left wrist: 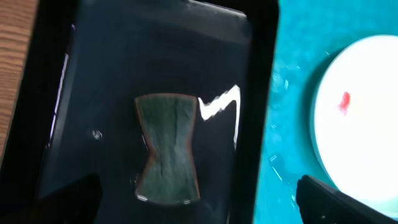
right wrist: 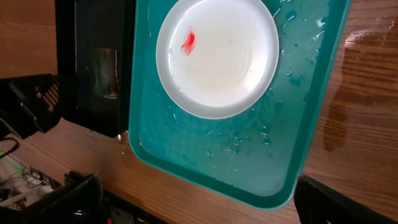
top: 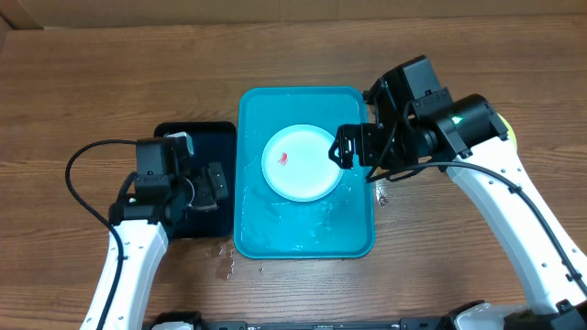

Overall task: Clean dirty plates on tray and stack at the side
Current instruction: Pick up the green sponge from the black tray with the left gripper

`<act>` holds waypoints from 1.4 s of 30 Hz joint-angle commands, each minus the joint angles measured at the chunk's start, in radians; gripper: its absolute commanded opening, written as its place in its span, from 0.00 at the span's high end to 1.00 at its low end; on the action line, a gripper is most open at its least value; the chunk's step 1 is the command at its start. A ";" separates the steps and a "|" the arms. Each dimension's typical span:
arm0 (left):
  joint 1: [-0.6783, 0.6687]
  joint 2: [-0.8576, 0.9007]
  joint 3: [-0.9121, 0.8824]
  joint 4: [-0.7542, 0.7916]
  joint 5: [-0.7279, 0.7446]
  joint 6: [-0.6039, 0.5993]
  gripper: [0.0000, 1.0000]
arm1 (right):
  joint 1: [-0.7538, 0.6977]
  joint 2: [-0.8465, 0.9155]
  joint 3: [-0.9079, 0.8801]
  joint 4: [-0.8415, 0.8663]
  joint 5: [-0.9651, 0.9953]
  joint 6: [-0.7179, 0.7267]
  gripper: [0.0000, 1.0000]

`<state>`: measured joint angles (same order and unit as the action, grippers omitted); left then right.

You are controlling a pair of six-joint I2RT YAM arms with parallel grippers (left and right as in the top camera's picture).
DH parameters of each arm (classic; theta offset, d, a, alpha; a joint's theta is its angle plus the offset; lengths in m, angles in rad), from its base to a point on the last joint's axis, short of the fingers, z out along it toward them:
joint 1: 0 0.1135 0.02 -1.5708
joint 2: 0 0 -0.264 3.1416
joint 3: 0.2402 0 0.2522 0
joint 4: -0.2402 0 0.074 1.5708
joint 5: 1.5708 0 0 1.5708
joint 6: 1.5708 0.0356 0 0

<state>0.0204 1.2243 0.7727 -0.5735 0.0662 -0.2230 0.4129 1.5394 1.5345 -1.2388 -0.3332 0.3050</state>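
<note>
Dark fingertips (left wrist: 336, 199) of the left end effector (left wrist: 196, 193) fill the lower corners of the left wrist view, standing wide apart with nothing held. Between them, at the lower centre of that frame, a greenish sponge (left wrist: 166, 149) with a pinched waist lies flat in the black tray (left wrist: 261, 124). From overhead, that end effector hovers over the black tray's right half, left of centre in the frame. The right end effector (top: 347, 147) hangs at the right rim of the plate (top: 300, 163). Its fingers are also spread wide and empty, as the lower corners of the right wrist view show. One plate sits in the upper middle of the blue tray (top: 303, 234), with a red smear (top: 283, 159) on its upper left. Scattered water beads (top: 316, 220) wet the tray's lower half and the table (top: 92, 82) just below its lower left corner.
</note>
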 commanded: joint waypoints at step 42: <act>0.003 0.438 -0.037 0.311 0.039 -0.055 0.96 | 0.001 -0.031 0.020 -0.032 -0.013 -0.018 0.00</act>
<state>0.0261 1.6367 0.7460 -0.2447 0.0826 -0.2676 0.4133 1.5360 1.5345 -1.2736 -0.3367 0.2874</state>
